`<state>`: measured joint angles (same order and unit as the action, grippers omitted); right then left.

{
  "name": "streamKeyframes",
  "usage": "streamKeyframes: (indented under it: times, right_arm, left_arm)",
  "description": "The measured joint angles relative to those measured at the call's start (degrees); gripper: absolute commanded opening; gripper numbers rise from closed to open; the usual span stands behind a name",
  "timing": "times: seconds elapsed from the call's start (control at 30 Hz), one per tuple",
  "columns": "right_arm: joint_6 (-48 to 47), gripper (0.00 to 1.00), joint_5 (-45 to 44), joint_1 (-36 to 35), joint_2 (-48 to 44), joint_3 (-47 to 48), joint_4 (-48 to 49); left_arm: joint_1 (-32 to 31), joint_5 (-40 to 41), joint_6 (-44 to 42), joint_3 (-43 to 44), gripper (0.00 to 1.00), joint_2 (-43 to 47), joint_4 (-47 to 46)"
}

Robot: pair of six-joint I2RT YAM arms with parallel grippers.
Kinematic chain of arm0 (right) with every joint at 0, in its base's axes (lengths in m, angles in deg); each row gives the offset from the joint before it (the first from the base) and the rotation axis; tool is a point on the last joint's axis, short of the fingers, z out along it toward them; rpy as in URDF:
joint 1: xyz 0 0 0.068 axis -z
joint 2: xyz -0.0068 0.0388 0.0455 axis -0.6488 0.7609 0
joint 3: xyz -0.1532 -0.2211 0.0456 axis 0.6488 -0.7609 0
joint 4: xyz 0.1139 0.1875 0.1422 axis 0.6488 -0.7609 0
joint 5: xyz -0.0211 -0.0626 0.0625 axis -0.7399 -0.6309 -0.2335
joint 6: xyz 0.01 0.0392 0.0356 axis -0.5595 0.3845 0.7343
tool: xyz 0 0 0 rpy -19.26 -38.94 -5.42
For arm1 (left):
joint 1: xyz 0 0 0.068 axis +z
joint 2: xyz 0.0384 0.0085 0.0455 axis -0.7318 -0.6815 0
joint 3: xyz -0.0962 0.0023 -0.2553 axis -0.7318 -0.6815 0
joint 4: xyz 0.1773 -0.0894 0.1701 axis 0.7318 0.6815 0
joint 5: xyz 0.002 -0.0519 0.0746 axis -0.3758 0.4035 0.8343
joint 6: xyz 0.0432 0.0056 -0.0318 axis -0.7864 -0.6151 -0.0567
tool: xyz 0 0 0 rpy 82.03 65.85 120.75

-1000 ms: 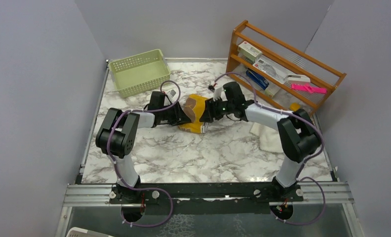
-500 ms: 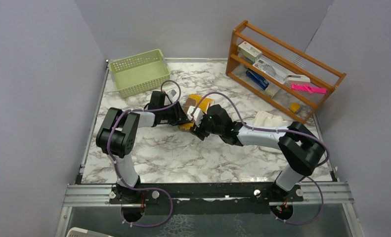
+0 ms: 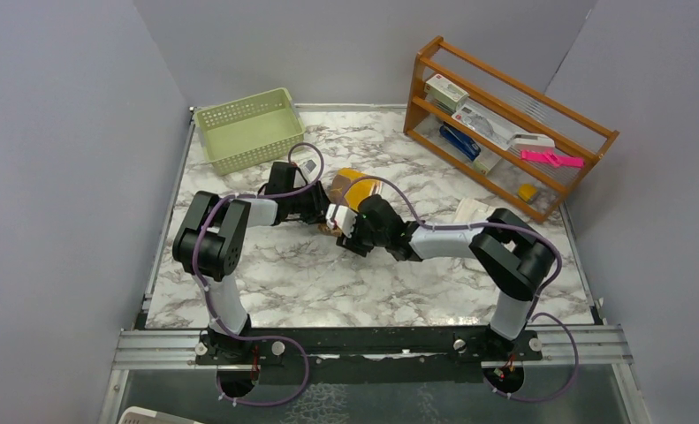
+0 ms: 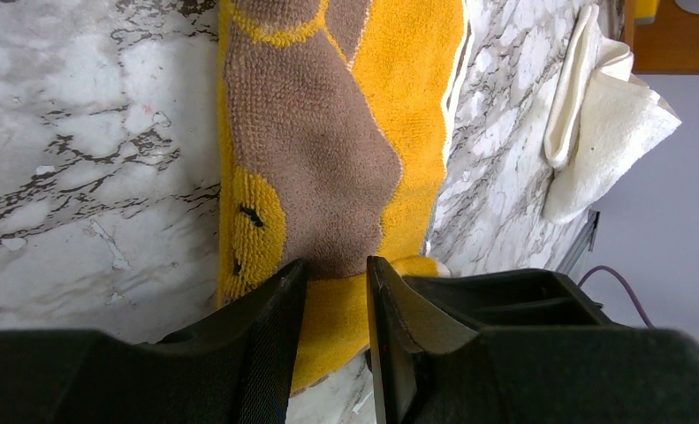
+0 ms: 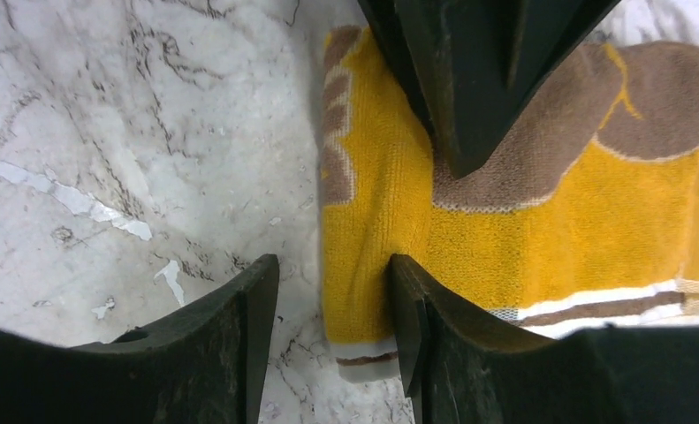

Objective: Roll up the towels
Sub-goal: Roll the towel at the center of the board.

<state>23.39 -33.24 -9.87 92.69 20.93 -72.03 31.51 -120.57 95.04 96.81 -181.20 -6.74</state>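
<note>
Yellow towel (image 3: 356, 184): pinched at one end by left gripper (image 4: 332, 269), jaws narrow, probably to anchor it; folded edge straddled by right gripper (image 5: 332, 265), jaws parted, ready to roll.

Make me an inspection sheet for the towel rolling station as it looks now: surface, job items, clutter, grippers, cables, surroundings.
Surface: white marble-patterned table with grey veins.
Job's things: yellow towel bunched mid-table between both grippers; cream towel crumpled near the rack, untouched.
Clutter: green basket at far left; wooden rack at far right holding boxes and a pink item.
Grippers: left gripper pinching the yellow towel's end; right gripper open, straddling the towel's edge.
Cables: purple cables run along both arms; no snag seen.
Surroundings: grey walls on three sides; metal rail at the near edge.
</note>
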Motion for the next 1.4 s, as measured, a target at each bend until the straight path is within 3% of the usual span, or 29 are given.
streamKeyframes:
  times: [0.2,0.33,0.43,0.67,0.97,1.17,1.4]
  right_arm:
    - [1.8,0.4,-0.9,0.0,3.6,3.6,-1.0]
    - [4.3,0.13,-1.6,0.0,5.2,5.9,-2.4]
    - [6.7,0.01,-2.6,0.1,6.5,8.2,-4.0]
    - [14.5,0.01,1.4,1.1,6.8,9.8,-6.3]
    - [30.9,0.01,21.9,3.3,4.8,5.4,-5.7]
    - [45.0,0.01,36.3,10.1,6.0,3.5,-1.3]
    - [58.1,0.01,48.1,14.3,16.0,9.8,0.3]
  left_arm:
    - [0.0,-0.3,-0.1,0.3,0.36,-0.2,0.3]
    - [0.0,-0.3,-0.4,0.7,0.37,-0.2,0.9]
    - [0.0,-0.3,-0.7,0.9,0.37,-0.3,1.2]
    - [1.5,-0.6,-0.8,1.5,0.43,0.3,3.1]
    - [12.3,0.6,-1.7,1.5,0.48,14.3,11.2]
    - [10.7,0.1,-3.3,-1.4,0.49,25.6,11.8]
    - [5.3,-0.1,-3.9,-9.6,0.49,32.6,12.6]
